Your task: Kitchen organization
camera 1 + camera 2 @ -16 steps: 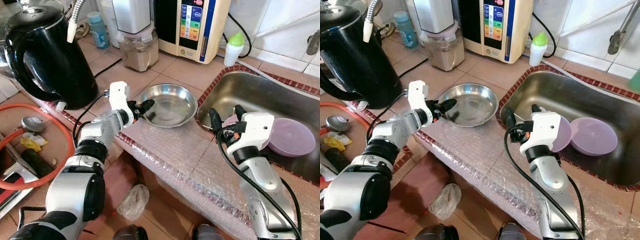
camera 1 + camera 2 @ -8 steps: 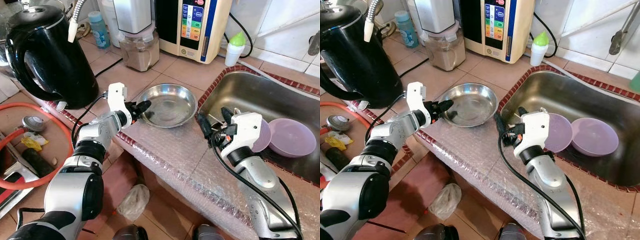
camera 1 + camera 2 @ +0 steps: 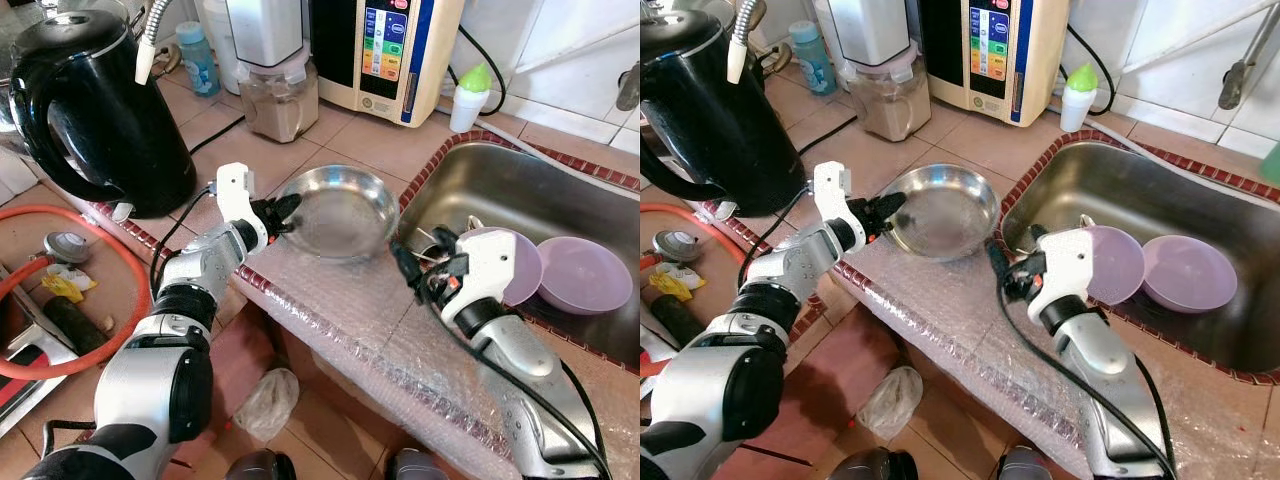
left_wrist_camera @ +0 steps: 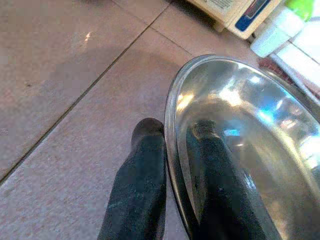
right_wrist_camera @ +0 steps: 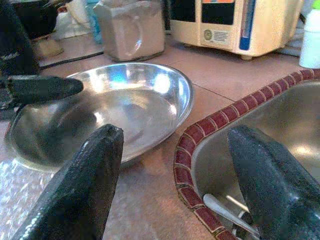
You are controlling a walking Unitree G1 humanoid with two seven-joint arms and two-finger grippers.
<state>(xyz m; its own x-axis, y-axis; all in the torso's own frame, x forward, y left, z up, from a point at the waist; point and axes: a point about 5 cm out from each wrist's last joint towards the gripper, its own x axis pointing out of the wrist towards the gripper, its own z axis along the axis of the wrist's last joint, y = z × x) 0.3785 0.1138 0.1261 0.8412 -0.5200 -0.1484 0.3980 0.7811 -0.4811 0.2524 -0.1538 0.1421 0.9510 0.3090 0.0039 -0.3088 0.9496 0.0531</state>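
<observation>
The shallow round stainless-steel bowl [image 3: 335, 210] is pinched at its near rim by the left gripper [image 4: 172, 150], one finger inside and one outside, and is tilted off the tiled counter [image 3: 250, 155]. The right gripper [image 5: 175, 165] is held wide apart just short of the opposite rim. The bowl is judged light, rigid and slick (a thin-rim pinch may slip).

We are seeing polished, mirror-glossy metal on the steel bowl [image 3: 338, 210], reflecting the matt black rubbery fingers [image 4: 142, 190] of the left pincer [image 4: 172, 132]. The sink [image 3: 520, 185] is looking brushed steel, duller. Two purple plates [image 3: 1185, 270] are looking like smooth matt plastic. The tabletop [image 3: 250, 150] is showing satin terracotta tiles, its front covered in bubble wrap [image 3: 340, 300]. The kettle [image 3: 95, 110] is gleaming glossy black.
</observation>
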